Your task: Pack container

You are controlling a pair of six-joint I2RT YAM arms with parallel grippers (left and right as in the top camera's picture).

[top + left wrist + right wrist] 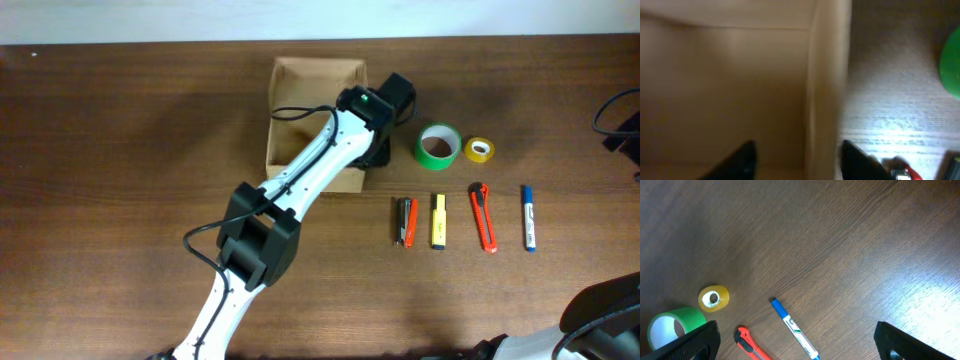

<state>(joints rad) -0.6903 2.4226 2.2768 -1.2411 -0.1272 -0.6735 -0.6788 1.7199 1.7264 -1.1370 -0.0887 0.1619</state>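
One container (300,95), a plain tan cardboard box, sits open on the dark wooden table (120,150), toward the far side and a little left of centre. What shows of its inside is bare cardboard; the arm covers the rest.

The left arm reaches diagonally over the box to its right wall. In the left wrist view, the left gripper (797,150) straddles that wall with its claw spread. One dark finger (740,160) is inside the box, clear of the cardboard, and the other is outside, right against the wall. It pinches nothing.

Just right of the box lie two rolls of tape, side by side. There is one larger green roll (437,146) and one smaller yellow roll (479,150), each lying flat.

Nearer the front edge, four slim items lie in a row, parallel and apart from each other. From left to right they are one orange-and-black tool (404,221), too small to identify, one yellow highlighter (438,220), one orange utility knife (484,216) and one blue marker (528,217). None is inside the box.

The right arm is at the near right corner of the table, well apart from the box. The right gripper (796,330) hangs above the wood near the blue marker, its claw spread wide and holding nothing.
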